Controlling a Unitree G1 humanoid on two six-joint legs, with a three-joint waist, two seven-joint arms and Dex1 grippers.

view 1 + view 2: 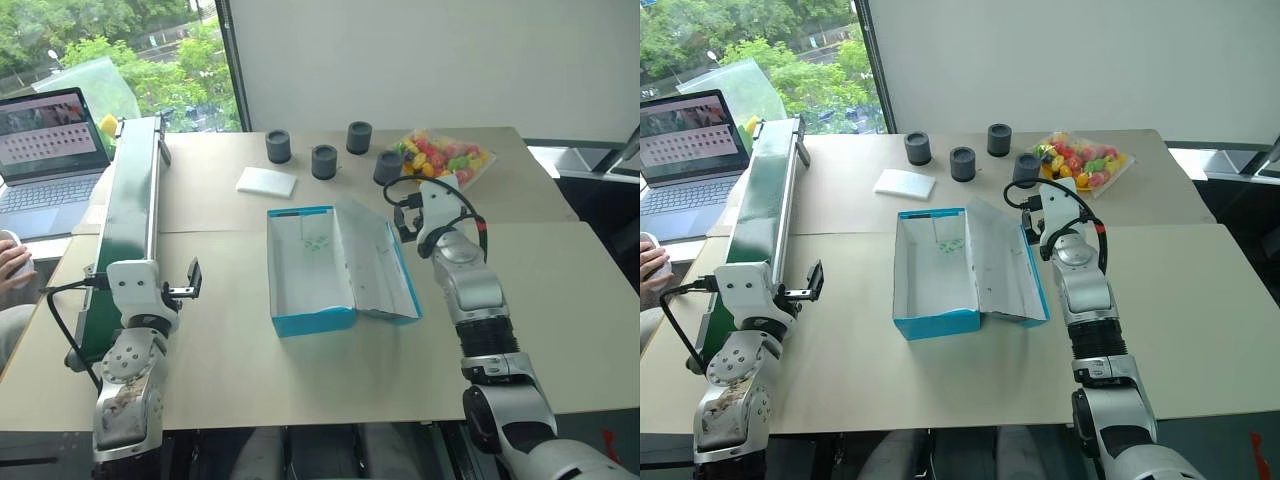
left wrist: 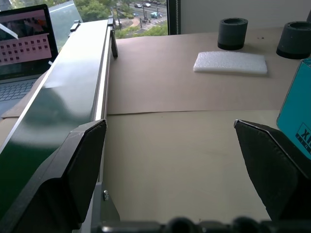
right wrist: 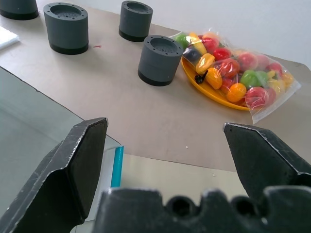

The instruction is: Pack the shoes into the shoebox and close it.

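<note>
The turquoise shoebox (image 1: 312,322) sits open in the middle of the table, its white inside bare. Its hinged lid (image 1: 375,265) is folded out to the right. The shoes are out of view. My left gripper (image 1: 190,278) hovers open near the table's front left, beside the conveyor and well left of the box; in the left wrist view (image 2: 170,124) nothing lies between its fingers. My right gripper (image 1: 408,215) is open at the lid's far right corner, pointing toward the back of the table, and in the right wrist view (image 3: 165,124) it is empty too.
A long green conveyor (image 1: 125,230) runs along the left side, with a laptop (image 1: 45,150) and a person's hand (image 1: 12,262) beyond it. Behind the box lie a white foam pad (image 1: 267,182), several dark grey cylinders (image 1: 324,161) and a bagged plate of toy fruit (image 1: 445,155).
</note>
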